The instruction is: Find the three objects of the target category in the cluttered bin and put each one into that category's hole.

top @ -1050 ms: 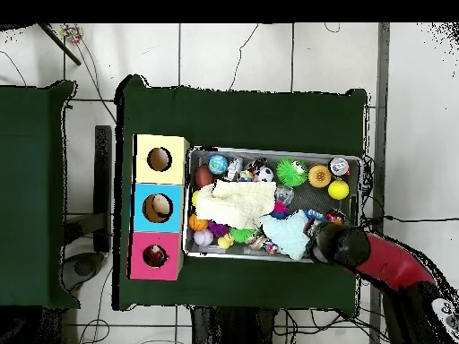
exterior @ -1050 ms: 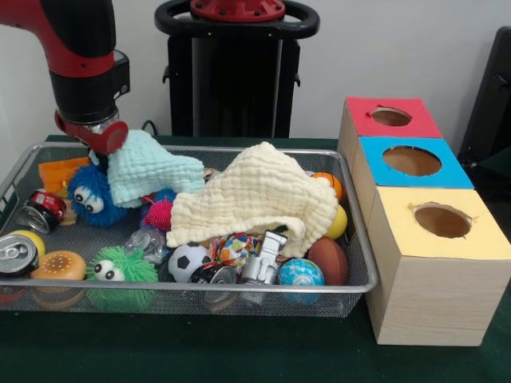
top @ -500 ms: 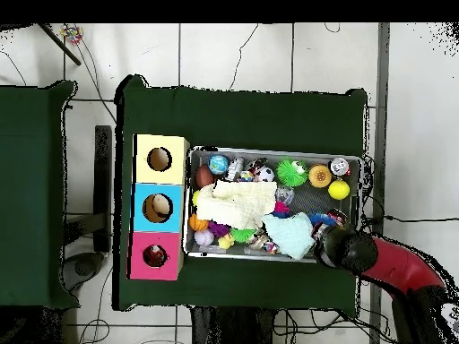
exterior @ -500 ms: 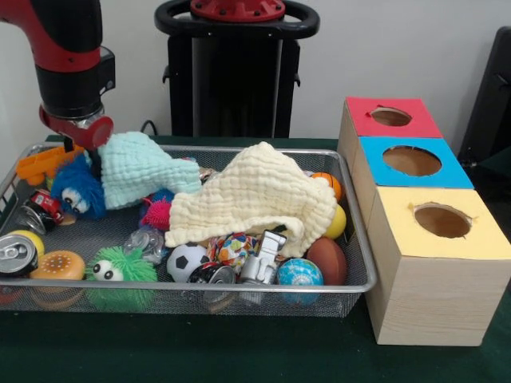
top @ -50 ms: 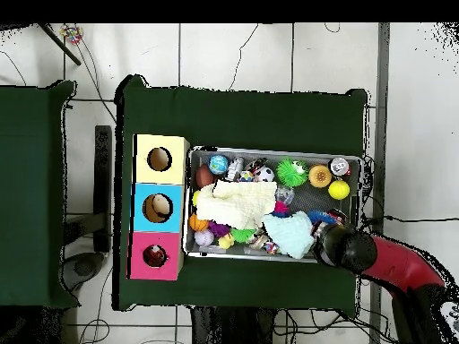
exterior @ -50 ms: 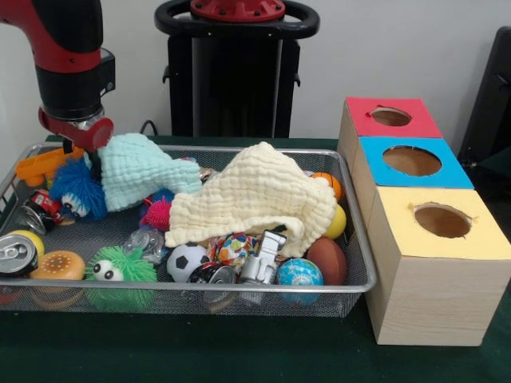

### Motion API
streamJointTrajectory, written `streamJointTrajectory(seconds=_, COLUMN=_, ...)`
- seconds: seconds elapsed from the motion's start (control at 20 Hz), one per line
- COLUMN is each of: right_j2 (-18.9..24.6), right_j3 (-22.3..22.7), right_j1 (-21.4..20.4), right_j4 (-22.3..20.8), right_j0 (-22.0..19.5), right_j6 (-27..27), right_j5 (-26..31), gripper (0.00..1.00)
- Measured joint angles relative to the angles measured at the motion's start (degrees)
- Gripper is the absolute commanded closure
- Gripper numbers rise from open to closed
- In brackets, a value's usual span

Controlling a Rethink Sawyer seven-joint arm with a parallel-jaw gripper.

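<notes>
Front view: wire bin (exterior @ -50 ms: 351, 239) on green table (exterior @ -50 ms: 239, 351); three-hole box just off its 3 o'clock side.
Arm: red and black, coming down at the bin's 10 o'clock corner.
Gripper (exterior @ -50 ms: 89, 155): two black fingers showing below the arm's red collar, by the orange piece and the blue cloth; wide apart; cannot tell whether holding anything.
Blue cloth (exterior @ -50 ms: 144, 169): bunched just at 3 o'clock of the gripper, touching it, draped over toys.
Blue fuzzy toy (exterior @ -50 ms: 73, 191): directly under the gripper at 6 o'clock, eyes showing.
Orange piece (exterior @ -50 ms: 44, 163): on the bin rim at 9 o'clock of the gripper.
Yellow cloth (exterior @ -50 ms: 255, 195): big heap at bin centre, covering whatever lies beneath.
Balls: soccer ball (exterior @ -50 ms: 188, 261) and globe ball (exterior @ -50 ms: 300, 275) along the near rim; brown football (exterior @ -50 ms: 329, 259) at 3 o'clock of the globe; yellow ball (exterior @ -50 ms: 338, 222) and orange ball (exterior @ -50 ms: 329, 183) against the right wall.
Other clutter: green fuzzy toy (exterior @ -50 ms: 118, 270), burger toy (exterior @ -50 ms: 58, 265), can (exterior @ -50 ms: 14, 255) at the near-left corner; silver robot toy (exterior @ -50 ms: 263, 257) beside the soccer ball.
Box holes: red (exterior @ -50 ms: 390, 116), blue (exterior @ -50 ms: 411, 160), yellow (exterior @ -50 ms: 441, 220); nothing seen sticking out.
Overhead view: arm end (top @ -50 ms: 341, 251) over the bin's 5 o'clock corner, blue cloth (top @ -50 ms: 289, 235) beside it; box (top @ -50 ms: 160, 207) at the bin's 9 o'clock.
</notes>
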Motion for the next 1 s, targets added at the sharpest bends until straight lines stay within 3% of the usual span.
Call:
streamJointTrajectory(seconds=0.65, right_j2=0.94, right_j3=-0.87, right_j1=-2.19, right_j4=1.66, right_j0=2.42, right_j6=0.00, right_j5=0.13, gripper=0.00)
streamJointTrajectory(seconds=1.0, right_j2=1.23, right_j3=-4.54, right_j1=-3.85, right_j4=3.04, right_j0=5.15, right_j6=0.00, right_j5=0.17, gripper=0.00)
